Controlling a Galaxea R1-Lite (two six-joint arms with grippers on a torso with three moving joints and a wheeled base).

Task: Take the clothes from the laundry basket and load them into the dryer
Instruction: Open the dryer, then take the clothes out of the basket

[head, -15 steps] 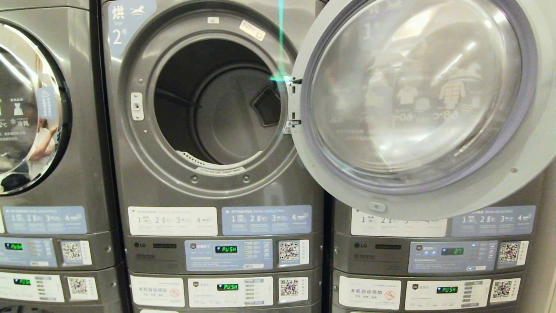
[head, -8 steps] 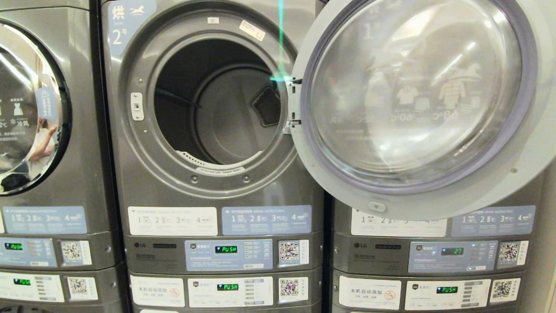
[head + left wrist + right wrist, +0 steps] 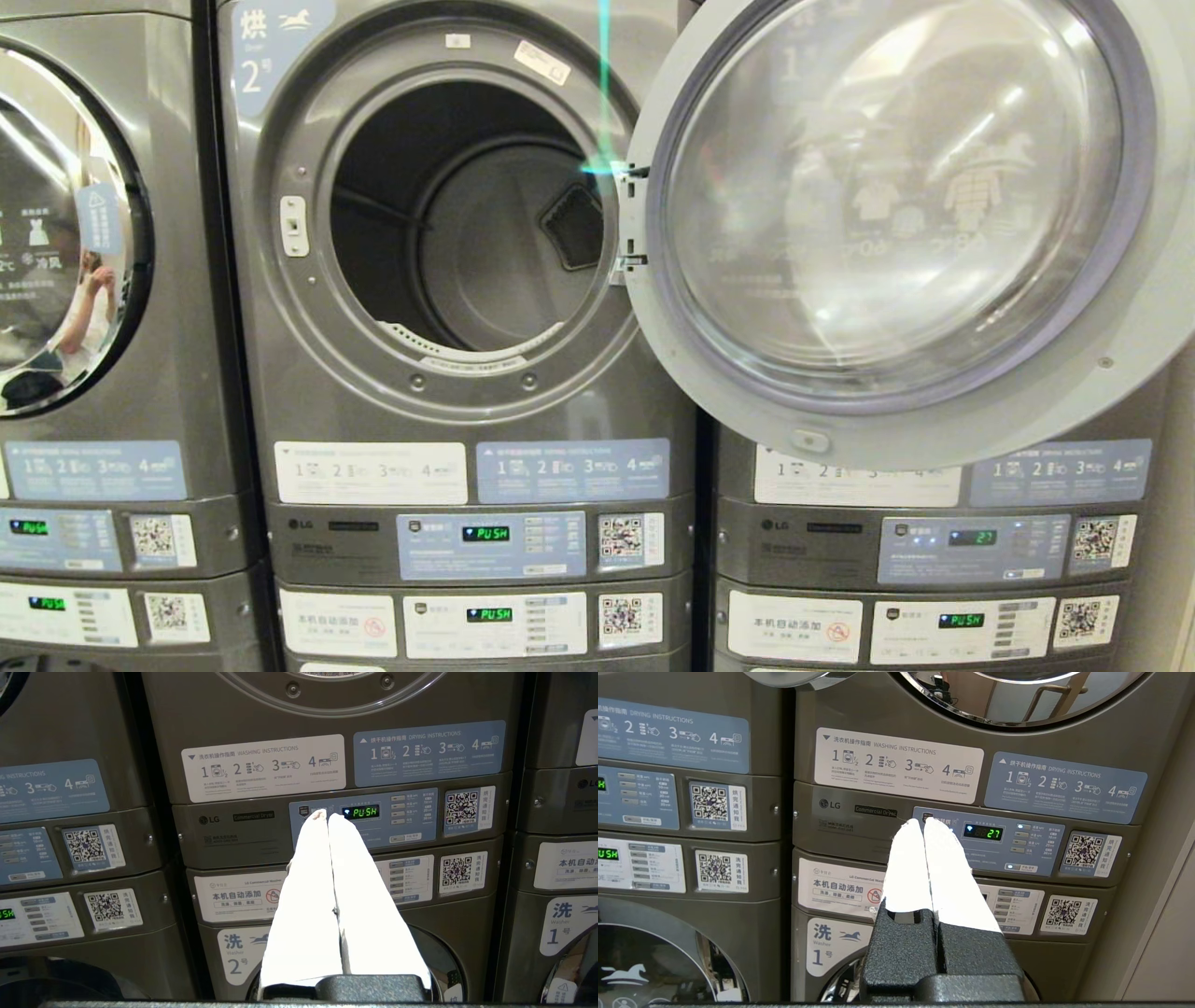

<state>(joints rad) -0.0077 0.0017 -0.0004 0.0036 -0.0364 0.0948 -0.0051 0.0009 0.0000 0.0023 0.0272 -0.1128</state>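
While I wait with both arms parked low, the big thing ahead is the dryer (image 3: 448,280), marked 2, its round drum opening well above both end effectors. Its door (image 3: 896,224) is swung fully out toward my right side, covering the upper face of the neighbouring machine (image 3: 934,560), so the drum mouth is free for loading; I judge it was left that way on purpose. Drum (image 3: 485,243) looks empty, only the dark lint filter (image 3: 574,227) at the back. No clothes and no laundry basket in any view, so I can't tell where they are; likely below or behind me, and finding the basket is the first step, not yet begun.

Left end effector (image 3: 323,815) has its white fingers pressed together, holding nothing, pointing at the control panel (image 3: 364,816) of the dryer, with the PUSH display (image 3: 360,812) just beside the tips and the washer marked 2 (image 3: 238,952) underneath. Right end effector (image 3: 923,822) likewise pressed together and empty, aimed at the neighbouring panel (image 3: 990,840), whose display (image 3: 983,833) reads 27.

Obstacles: the open door hangs above the right end effector, so raising that arm straight up risks clipping its rim; the left arm has the cleaner line to the drum. Another machine (image 3: 93,280) on the far left, door closed, with a person reflected in its glass.
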